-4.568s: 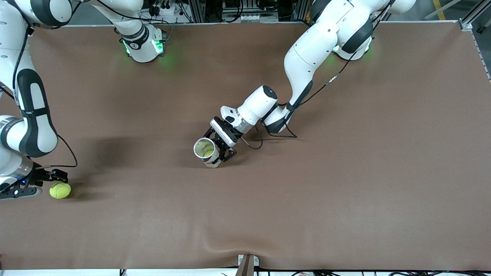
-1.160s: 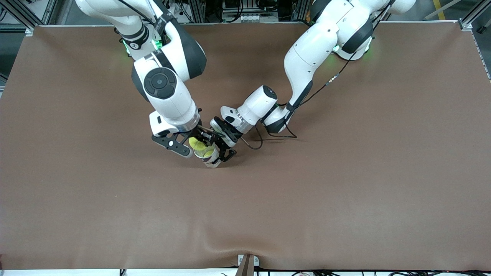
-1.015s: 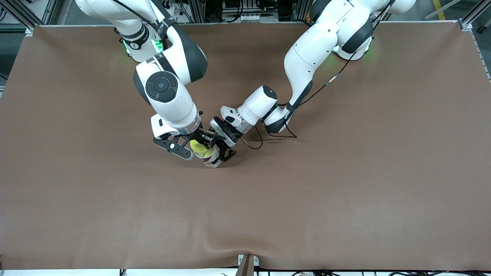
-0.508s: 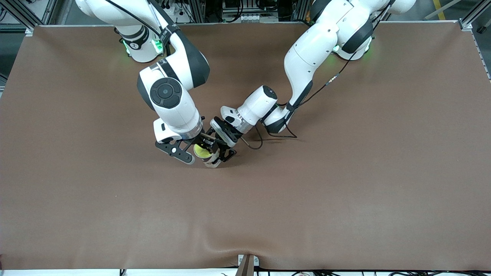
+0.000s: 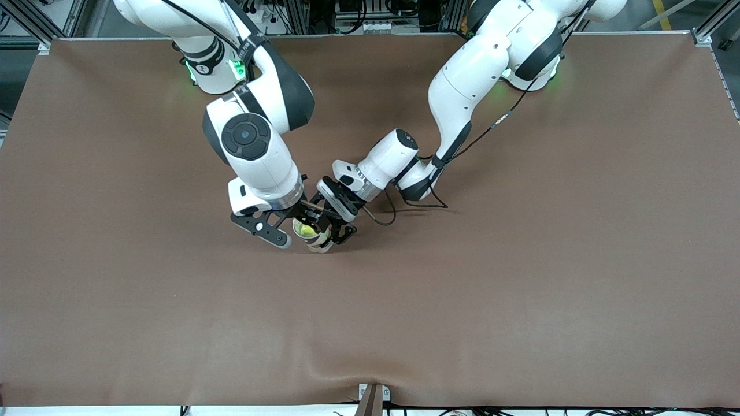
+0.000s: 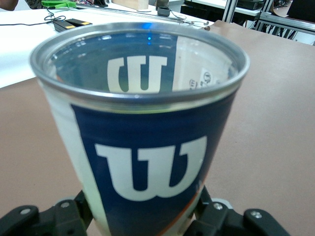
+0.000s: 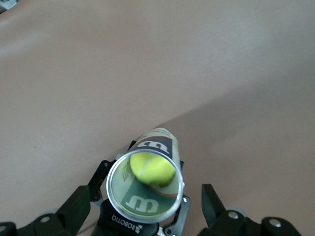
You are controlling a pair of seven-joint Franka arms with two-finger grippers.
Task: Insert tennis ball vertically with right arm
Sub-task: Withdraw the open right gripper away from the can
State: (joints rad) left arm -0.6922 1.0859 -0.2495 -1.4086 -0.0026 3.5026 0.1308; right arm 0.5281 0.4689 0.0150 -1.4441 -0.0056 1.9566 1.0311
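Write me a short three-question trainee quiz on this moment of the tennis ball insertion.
1. True or false: the tennis ball lies inside the can.
2. Which gripper grips the can? A. left gripper B. right gripper
3. Fill in: the right gripper's fingers are ____ above the can's mouth.

Key: 1. true. 2. A. 3. open.

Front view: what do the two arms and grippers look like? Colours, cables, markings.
Both arms are glossy white shells with black joint bands. Each base glows green. The right arm shows a round black cap on one joint; a thin black cable runs along the left arm and loops by its wrist. The left gripper and right gripper have black two-finger hands.
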